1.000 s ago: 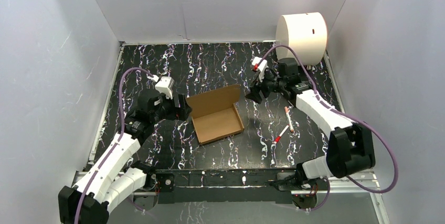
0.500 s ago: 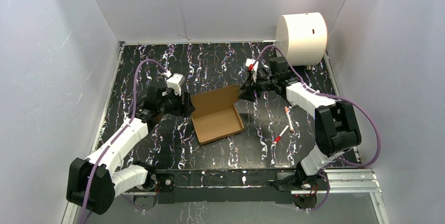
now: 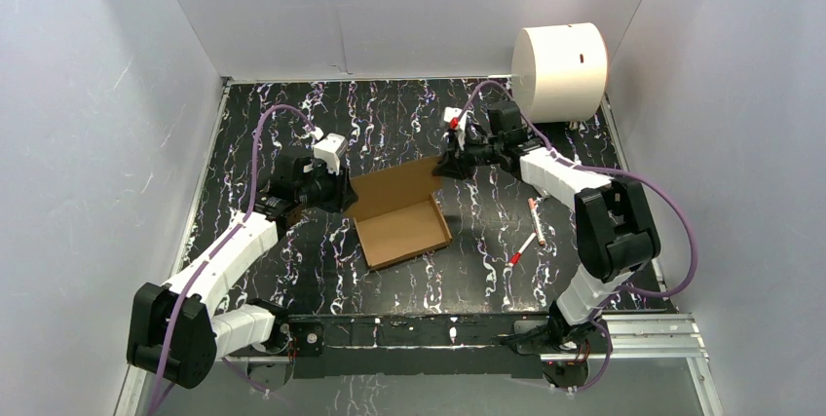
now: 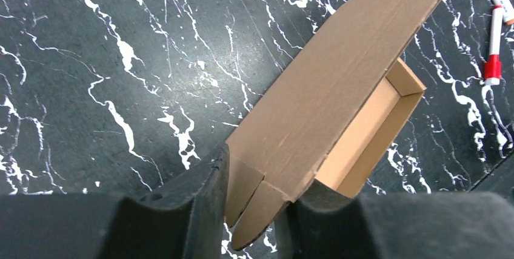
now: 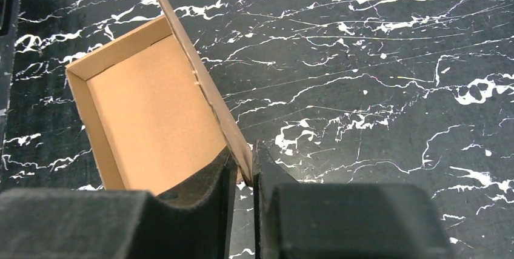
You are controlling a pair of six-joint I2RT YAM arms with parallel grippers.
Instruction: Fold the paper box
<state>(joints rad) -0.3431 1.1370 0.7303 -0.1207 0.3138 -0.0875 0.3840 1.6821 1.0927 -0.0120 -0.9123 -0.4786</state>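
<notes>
One paper box (image 3: 399, 211). One red-capped pen and one orange-ended pen: near marker (image 3: 523, 247), far marker (image 3: 535, 216). One white cylinder (image 3: 560, 58). Two grippers: left gripper (image 4: 257, 210), right gripper (image 5: 242, 180). One bench (image 3: 292, 114).

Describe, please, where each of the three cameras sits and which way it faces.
Top external: above and behind, looking down on the table and paper box; left arm and right arm show whole.
Left wrist: on the left arm, looking along the box's raised lid; left gripper fingers flank its corner flap.
Right wrist: on the right arm, facing the lid's other end; right gripper fingers straddle its edge.
Shared: top and left wrist both show the red-capped marker.
</notes>
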